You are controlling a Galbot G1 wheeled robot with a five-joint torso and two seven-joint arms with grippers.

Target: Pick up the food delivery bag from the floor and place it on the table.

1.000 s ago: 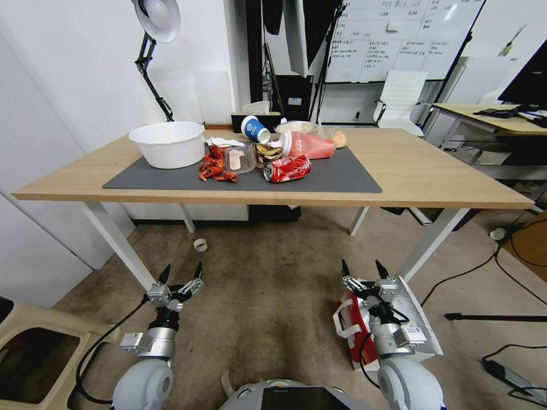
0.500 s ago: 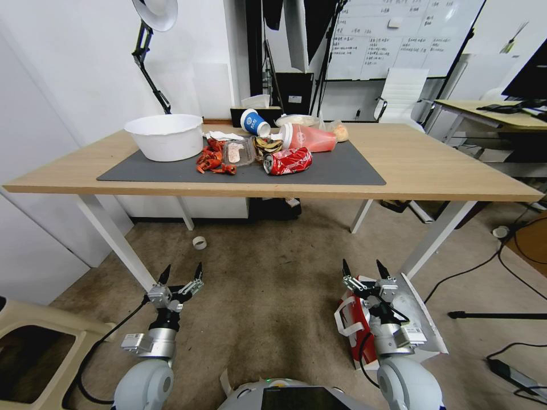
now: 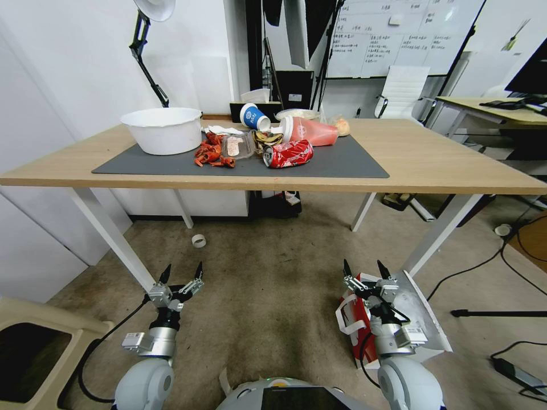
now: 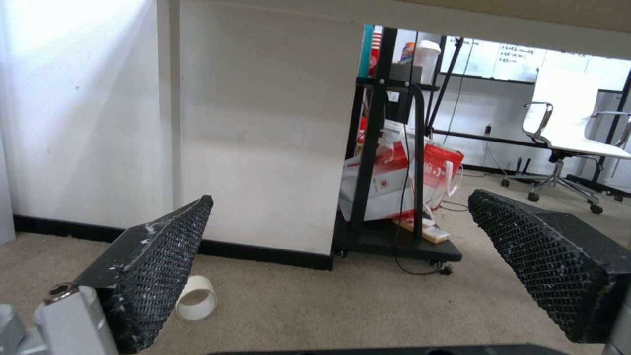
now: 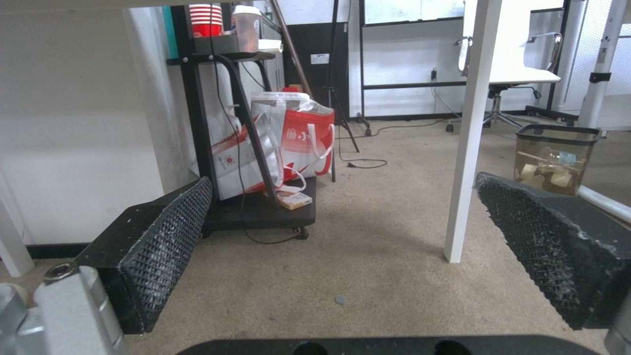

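White, red-edged food delivery bag [image 3: 424,319], foil-lined

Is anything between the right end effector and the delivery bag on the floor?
Nothing visible. The right end effector, open, hangs directly over the food delivery bag on the floor, with no object between them. The left end effector is off to the side.

The table [image 3: 433,165] stands ahead, bearing a mat [image 3: 342,165]. The bag [image 3: 419,310] sits on the floor [image 3: 273,273] at right, beside a table leg [image 3: 436,239], under the right gripper [image 3: 364,272].
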